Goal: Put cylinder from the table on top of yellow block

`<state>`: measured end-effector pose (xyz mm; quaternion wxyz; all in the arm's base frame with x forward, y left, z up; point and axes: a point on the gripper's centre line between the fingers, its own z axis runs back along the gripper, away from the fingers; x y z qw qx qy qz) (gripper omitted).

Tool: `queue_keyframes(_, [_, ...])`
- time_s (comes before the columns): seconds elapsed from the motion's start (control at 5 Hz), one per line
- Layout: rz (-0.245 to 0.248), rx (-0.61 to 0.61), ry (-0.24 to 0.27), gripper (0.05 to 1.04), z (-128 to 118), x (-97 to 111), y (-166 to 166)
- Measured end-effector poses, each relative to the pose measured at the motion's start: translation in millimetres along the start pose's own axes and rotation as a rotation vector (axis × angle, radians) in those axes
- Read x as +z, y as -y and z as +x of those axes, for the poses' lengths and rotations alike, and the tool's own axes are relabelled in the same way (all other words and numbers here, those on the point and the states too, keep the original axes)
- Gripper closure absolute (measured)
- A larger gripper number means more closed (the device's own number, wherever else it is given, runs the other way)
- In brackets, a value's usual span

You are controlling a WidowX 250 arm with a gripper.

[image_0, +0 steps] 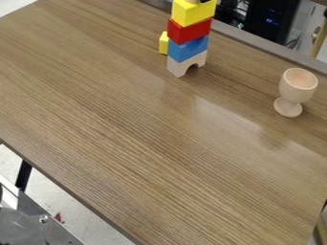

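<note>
Cylinder (193, 1) mostly cut off by top edge, seen on yellow block (191, 14), which is stacked above red block (189, 31); whether jaws are open or closed cannot be told

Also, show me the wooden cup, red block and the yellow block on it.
Wooden cup (296, 93), camera view, outside of its bowl.
Red block (197, 32), camera view, right-hand face.
Yellow block (201, 13), camera view, right-hand face.

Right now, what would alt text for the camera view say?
Blocks stand stacked on a wooden table, bottom to top: pale arch, blue block, red block, yellow block, with a pale piece above, cut off at the top edge. Another yellow block is beside them; a wooden goblet stands right.
</note>
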<state>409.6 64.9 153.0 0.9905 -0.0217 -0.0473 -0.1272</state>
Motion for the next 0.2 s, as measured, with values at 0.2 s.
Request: queue_keyframes(0.2, [0.023,0.002,0.066,0.084,-0.7,27.8,1.7])
